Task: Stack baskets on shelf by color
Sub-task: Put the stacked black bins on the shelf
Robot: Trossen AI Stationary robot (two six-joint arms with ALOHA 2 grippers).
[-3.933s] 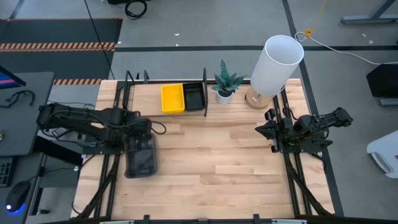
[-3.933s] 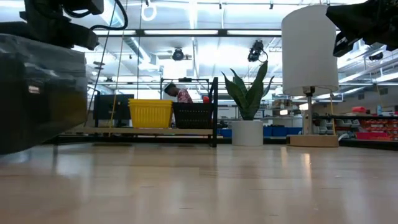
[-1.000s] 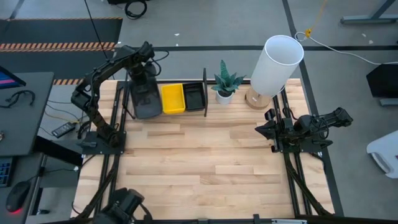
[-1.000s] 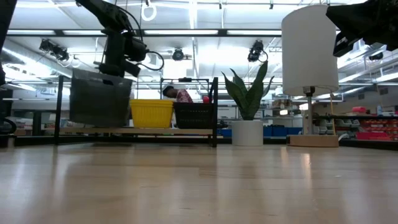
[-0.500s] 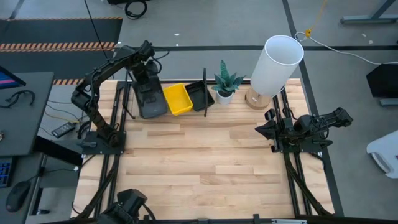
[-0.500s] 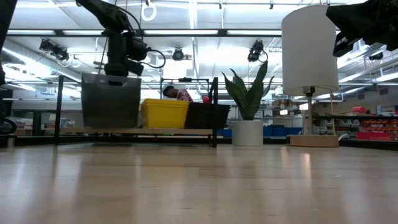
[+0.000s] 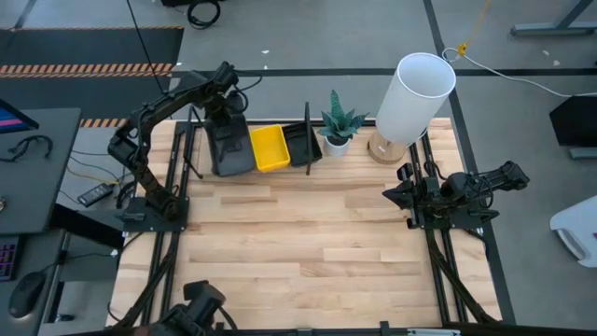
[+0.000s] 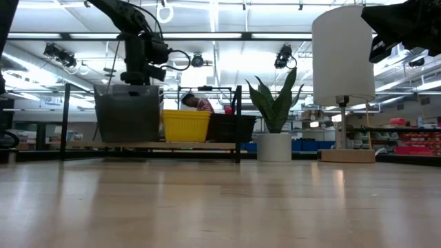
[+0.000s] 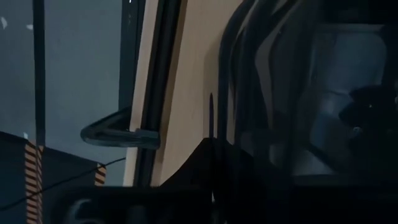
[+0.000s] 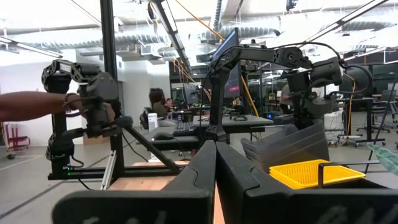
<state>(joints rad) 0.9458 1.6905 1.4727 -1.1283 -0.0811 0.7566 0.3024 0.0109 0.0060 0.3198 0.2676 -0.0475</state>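
The shelf (image 7: 198, 161) runs along the table's far edge. My left gripper (image 7: 227, 114) is over its left part, shut on a smoky grey basket (image 7: 231, 149) that stands low over the board (image 8: 83, 145). The grey basket's right side (image 8: 157, 117) is against a yellow basket (image 7: 270, 147). A black basket (image 7: 300, 144) comes after the yellow one. Both small baskets sit askew on the board. My right gripper (image 10: 216, 152) stays shut and raised at the table's right side. My left gripper holds the grey basket by its far rim (image 8: 141, 87), coming from above with the fingers pointing steeply down. The basket hangs below the fingers. Its bottom (image 8: 127, 140) is at the shelf board; whether it rests there I cannot tell.
A white pot with a green plant (image 7: 338, 126) and a lamp with a white shade (image 7: 415, 98) stand to the right of the shelf. Bare wooden tabletop (image 7: 308, 243) spreads in front. A person's arm (image 10: 25, 106) shows in the room beyond the table.
My left gripper has carried the grey basket to the shelf at the table's far edge and tipped it more upright and lower. The basket has pushed the yellow basket to the right into the black one, and both have turned askew.
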